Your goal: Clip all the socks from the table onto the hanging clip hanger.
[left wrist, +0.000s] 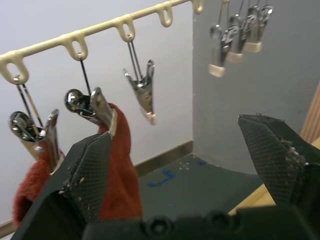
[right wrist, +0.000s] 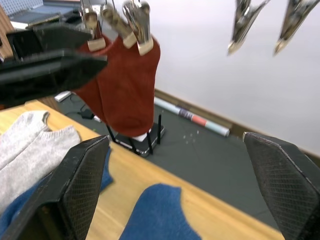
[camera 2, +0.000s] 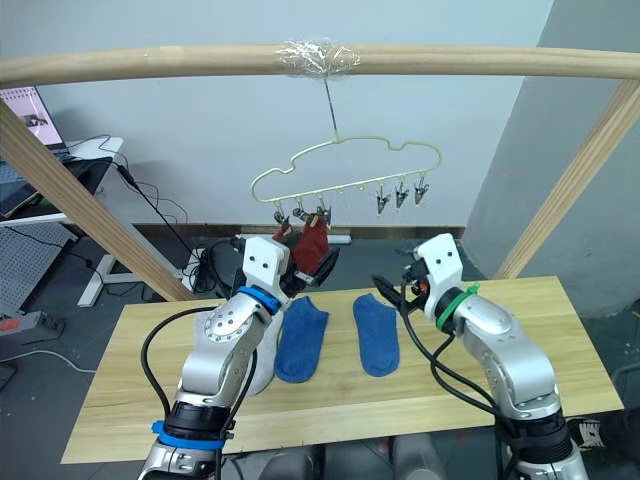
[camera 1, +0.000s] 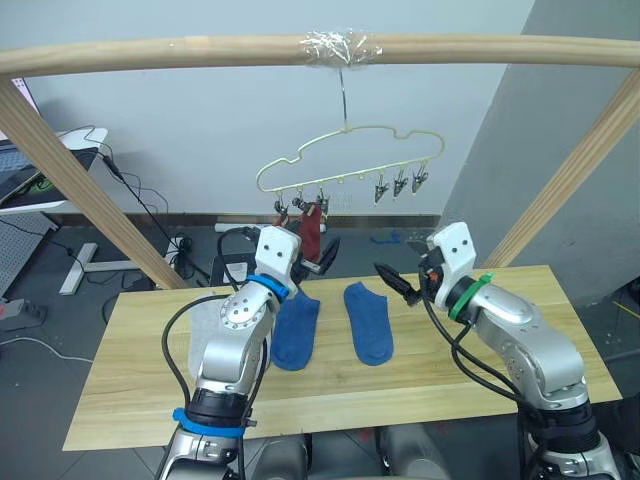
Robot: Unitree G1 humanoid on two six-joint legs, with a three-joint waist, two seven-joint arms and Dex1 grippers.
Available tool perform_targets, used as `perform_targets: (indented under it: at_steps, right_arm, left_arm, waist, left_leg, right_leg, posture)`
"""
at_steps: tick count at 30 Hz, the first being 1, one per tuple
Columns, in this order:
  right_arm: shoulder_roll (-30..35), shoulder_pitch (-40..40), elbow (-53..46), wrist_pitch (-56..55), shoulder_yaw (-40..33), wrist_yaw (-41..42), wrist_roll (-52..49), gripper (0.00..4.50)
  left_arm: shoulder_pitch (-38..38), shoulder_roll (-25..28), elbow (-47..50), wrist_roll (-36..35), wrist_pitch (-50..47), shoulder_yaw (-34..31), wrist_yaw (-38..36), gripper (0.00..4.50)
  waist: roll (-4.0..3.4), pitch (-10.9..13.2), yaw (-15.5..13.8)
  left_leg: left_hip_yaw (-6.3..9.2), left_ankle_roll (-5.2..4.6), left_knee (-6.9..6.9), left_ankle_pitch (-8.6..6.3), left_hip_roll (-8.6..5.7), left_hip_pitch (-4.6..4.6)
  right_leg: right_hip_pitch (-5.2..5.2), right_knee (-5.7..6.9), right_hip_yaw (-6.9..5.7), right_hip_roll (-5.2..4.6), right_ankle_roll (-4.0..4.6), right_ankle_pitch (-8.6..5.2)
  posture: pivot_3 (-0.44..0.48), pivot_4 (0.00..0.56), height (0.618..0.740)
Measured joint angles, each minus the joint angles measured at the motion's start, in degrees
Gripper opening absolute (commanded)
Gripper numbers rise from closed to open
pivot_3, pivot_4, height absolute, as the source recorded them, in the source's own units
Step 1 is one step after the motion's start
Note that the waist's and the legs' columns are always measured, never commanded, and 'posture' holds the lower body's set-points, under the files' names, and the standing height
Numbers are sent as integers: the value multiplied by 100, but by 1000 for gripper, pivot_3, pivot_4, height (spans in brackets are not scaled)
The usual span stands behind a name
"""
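The pale clip hanger (camera 1: 350, 160) hangs from the wooden pole. Two rust red socks (camera 1: 312, 228) are held in its left clips, and its other clips (camera 1: 400, 183) hang bare. My left gripper (camera 1: 318, 252) is open just in front of the red socks (left wrist: 120, 165), gripping nothing. Two blue socks (camera 1: 296, 330) (camera 1: 369, 320) lie flat mid-table. Light grey socks (right wrist: 35, 145) lie at the left, partly under my left arm. My right gripper (camera 1: 398, 283) is open above the table (camera 1: 130, 390), right of the blue socks.
The round wooden pole frame (camera 1: 200, 50) spans overhead, with slanted legs (camera 1: 90, 190) (camera 1: 570, 180) at both sides of the table. Cables and a desk (camera 1: 60, 160) stand on the floor behind at the left.
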State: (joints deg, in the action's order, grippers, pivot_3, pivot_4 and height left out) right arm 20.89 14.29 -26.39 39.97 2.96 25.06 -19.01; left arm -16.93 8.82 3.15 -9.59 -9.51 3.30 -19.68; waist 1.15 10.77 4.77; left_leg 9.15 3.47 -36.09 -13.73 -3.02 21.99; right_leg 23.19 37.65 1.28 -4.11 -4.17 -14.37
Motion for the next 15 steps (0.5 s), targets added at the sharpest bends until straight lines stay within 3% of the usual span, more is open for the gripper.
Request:
perform_targets:
  at_steps: [3,7,15]
  right_arm:
    - [58,32,-137,-98,-70,139,-103,4500]
    - [120,99,-273,-134,-182,246,-273,4500]
    - [125,123,-396,-136,-185,251,-487,4500]
  left_arm:
    - [-145,-43,-149,83,248,4,15,3899]
    - [-237,-229,-369,88,421,-4,81,2686]
    - [-381,-456,-628,81,413,-150,416,2686]
  waist:
    - [0,0,-4]
    - [0,0,3]
    - [0,0,9]
  left_leg:
    - [-1,0,-1,0,0,0]
    - [-1,0,-1,0,0,0]
    - [0,0,-1,0,0,0]
  right_leg:
    - [-1,-1,1,0,0,0]
    - [-1,-1,0,0,0,0]
    - [-1,-1,0,0,-1,0]
  posture:
    - [-154,160,740]
    - [-154,160,740]
    - [-168,154,740]
